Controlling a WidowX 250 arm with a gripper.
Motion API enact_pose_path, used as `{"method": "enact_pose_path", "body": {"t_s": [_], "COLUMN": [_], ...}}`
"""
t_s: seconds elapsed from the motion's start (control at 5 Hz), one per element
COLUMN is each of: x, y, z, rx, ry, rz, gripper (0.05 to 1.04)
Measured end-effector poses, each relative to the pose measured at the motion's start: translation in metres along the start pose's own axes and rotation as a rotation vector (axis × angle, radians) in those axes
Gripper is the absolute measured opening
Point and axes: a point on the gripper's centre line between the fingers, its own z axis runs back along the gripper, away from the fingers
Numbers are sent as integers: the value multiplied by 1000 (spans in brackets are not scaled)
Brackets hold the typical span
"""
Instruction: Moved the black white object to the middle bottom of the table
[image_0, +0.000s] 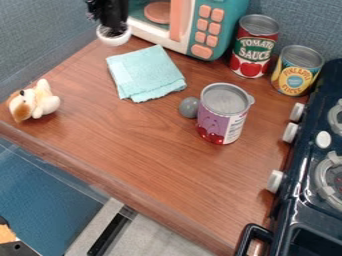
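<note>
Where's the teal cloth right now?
In the camera view, the teal cloth lies left of centre in the upper half, on the wooden table between the toy microwave and the purple can.

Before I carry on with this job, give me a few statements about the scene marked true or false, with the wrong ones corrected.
1. The black and white object is near the toy microwave. True.
2. The black and white object is at the table's middle bottom. False: it is at the upper left of the view.
3. The gray ball is beside the purple can. True.
4. The purple can lies on its side. False: it stands upright.
</note>
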Motion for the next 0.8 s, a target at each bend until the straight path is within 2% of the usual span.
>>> {"method": "enact_pose_path", "body": {"t_s": [0.2, 0.4, 0.6, 0.8], "x": [-46, -83, -96, -92], "y": [26, 53, 71, 92], "z": [6, 1, -10, -24], "rx": [0, 2, 38, 95], "ry": [40, 57, 38, 30], "rz": [-93, -153, -169, -136], "gripper": [206, 206, 206, 206]}}
